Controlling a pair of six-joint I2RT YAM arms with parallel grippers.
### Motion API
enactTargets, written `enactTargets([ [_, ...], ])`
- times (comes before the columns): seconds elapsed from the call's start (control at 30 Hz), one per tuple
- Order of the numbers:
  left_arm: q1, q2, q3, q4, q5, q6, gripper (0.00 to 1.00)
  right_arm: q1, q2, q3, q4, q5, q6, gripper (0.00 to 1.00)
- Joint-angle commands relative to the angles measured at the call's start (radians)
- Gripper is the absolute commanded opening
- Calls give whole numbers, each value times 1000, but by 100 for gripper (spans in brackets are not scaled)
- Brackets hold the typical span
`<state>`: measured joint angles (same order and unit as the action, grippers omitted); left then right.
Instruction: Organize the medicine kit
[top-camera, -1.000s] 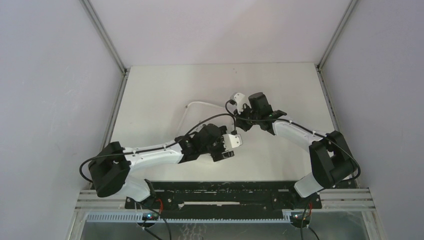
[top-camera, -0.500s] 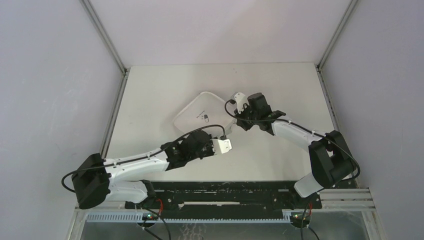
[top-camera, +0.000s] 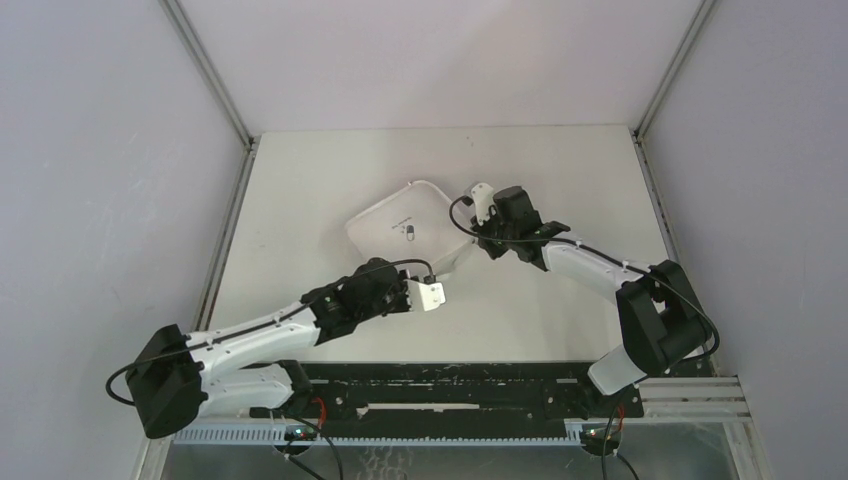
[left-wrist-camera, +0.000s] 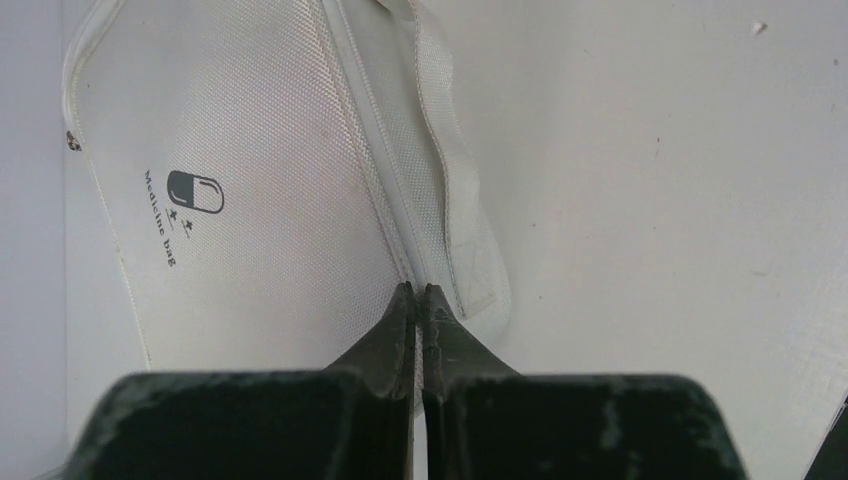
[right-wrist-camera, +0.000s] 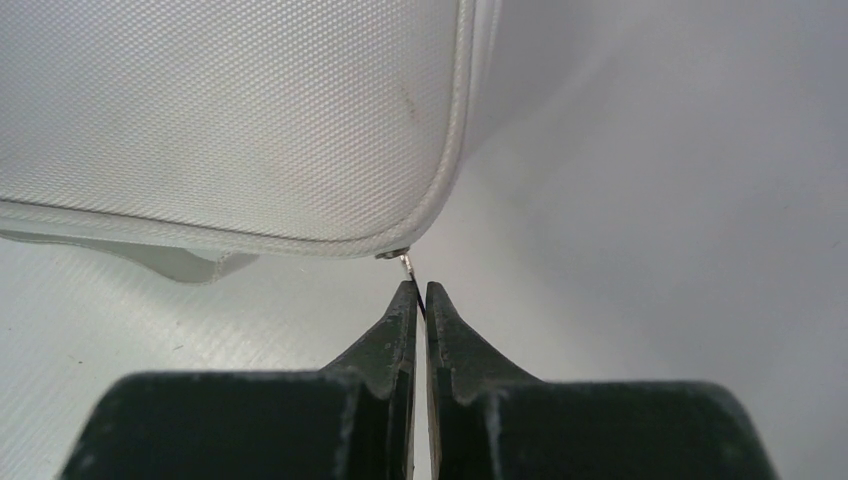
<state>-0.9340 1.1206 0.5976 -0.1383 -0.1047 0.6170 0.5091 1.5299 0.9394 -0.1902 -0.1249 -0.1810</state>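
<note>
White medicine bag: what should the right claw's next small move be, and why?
Probably drag the small metal zip pull steadily along the zip track of the white square fabric medicine bag. The right claw is shut on that pull at the bag's rounded corner, and the lid lies flat on the bag.

I read "Medicine bag" in small dark print on the white kit (left-wrist-camera: 270, 150) lid, beside a half-dark pill logo (left-wrist-camera: 194, 191), tiny marks between them unreadable to me
</note>
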Motion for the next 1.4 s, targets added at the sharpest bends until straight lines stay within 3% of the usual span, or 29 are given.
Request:
enactTargets([
  [0.0, 37, -64, -52, -192, 74, 119, 0, -44, -8, 36, -1, 94, -3, 0],
  [0.23, 60, -113, 3, -200, 134, 128, 4, -49, -18, 35, -23, -148, -56, 0],
  [0.53, 9, 84, 187, 81, 71, -10, 58, -35, 4, 35, -35, -202, -70, 0],
  [0.6, -5, 169, 236, 91, 32, 7, 65, -41, 7, 35, -37, -205, -65, 0],
  [0.7, -8, 278, 283, 107, -22, 28, 67, -56, 8, 35, -38, -217, -50, 0],
  [0.93, -8, 359, 241, 169, -89, 47, 63, -72, 42, 35, -23, -250, -11, 0],
  [1.17, -8, 357, 202, 172, -124, 10, 27, -60, 78, 38, 43, -275, 15, 0],
  [1.37, 2, 338, 164, 171, -138, -27, 6, -48, 77, -16, 142, -301, 37, 0],
])
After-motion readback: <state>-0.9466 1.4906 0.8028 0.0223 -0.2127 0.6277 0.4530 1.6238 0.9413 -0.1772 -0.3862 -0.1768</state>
